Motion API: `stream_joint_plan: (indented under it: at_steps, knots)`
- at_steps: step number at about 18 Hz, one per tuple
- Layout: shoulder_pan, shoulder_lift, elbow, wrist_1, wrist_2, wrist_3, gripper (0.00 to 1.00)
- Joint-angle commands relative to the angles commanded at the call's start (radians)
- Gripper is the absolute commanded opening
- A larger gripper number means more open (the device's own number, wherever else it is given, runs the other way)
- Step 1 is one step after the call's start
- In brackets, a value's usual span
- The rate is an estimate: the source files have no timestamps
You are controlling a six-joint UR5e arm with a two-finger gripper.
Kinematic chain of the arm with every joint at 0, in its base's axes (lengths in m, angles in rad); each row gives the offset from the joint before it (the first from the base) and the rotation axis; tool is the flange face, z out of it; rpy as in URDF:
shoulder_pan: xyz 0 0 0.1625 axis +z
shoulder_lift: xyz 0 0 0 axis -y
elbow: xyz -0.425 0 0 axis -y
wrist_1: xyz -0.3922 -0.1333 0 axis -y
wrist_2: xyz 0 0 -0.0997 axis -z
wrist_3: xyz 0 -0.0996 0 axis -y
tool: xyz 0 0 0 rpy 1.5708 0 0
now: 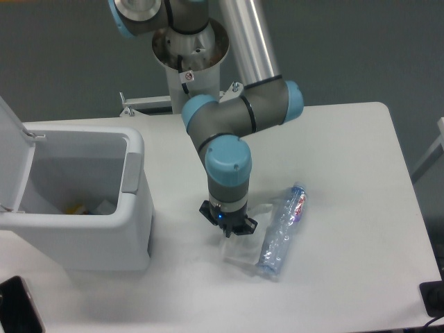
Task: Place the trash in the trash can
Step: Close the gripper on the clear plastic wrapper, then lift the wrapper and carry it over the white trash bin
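Note:
The trash shows as two pieces. A flat translucent plastic pouch point(244, 254) lies on the white table just under my gripper point(227, 233). The gripper points straight down with its fingers drawn together on the pouch's upper edge. A clear plastic bottle point(281, 229) with a red-white label lies right beside the pouch, running diagonally, and touches or overlaps its right side. The trash can point(133, 208), a large white bin, stands at the left with its lid point(12, 152) swung up and open. It is about a hand's width left of the gripper.
Small scraps point(87, 207) lie at the bottom of the bin. A grey tab point(130, 172) sits on the bin's right rim. A dark flat object point(15, 313) pokes in at the bottom left corner, and a black item point(433, 298) sits off the table's right edge.

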Motion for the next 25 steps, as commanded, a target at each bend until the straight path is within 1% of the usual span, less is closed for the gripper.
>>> stream_joint_plan:
  at_steps: [1,2,3,5,7,9,10,11,13,15,17,19,20,23,25]
  knots:
    - [0.008,0.037,0.009,0.0,-0.014,-0.02,0.0]
    - [0.038,0.072,0.029,0.0,-0.053,-0.066,0.0]
    - [0.063,0.092,0.053,0.0,-0.093,-0.096,0.0]
    - [0.098,0.115,0.116,0.0,-0.173,-0.191,0.0]
    - [0.112,0.135,0.178,0.002,-0.224,-0.325,0.0]
    - [0.112,0.142,0.245,0.002,-0.256,-0.473,0.0]
    - [0.107,0.161,0.277,0.002,-0.287,-0.585,0.0]
    - [0.1,0.204,0.281,0.002,-0.304,-0.668,0.0]
    - [0.078,0.253,0.261,0.0,-0.313,-0.718,0.0]
    - [0.019,0.286,0.223,0.0,-0.316,-0.753,0.0]
    - [-0.032,0.309,0.204,0.0,-0.318,-0.776,0.0]
    - [-0.095,0.312,0.186,0.0,-0.315,-0.775,0.0]
    - [-0.139,0.301,0.181,0.0,-0.313,-0.775,0.0]
    - [-0.21,0.28,0.161,0.0,-0.307,-0.77,0.0]
    - [-0.235,0.275,0.132,0.002,-0.307,-0.766,0.0]
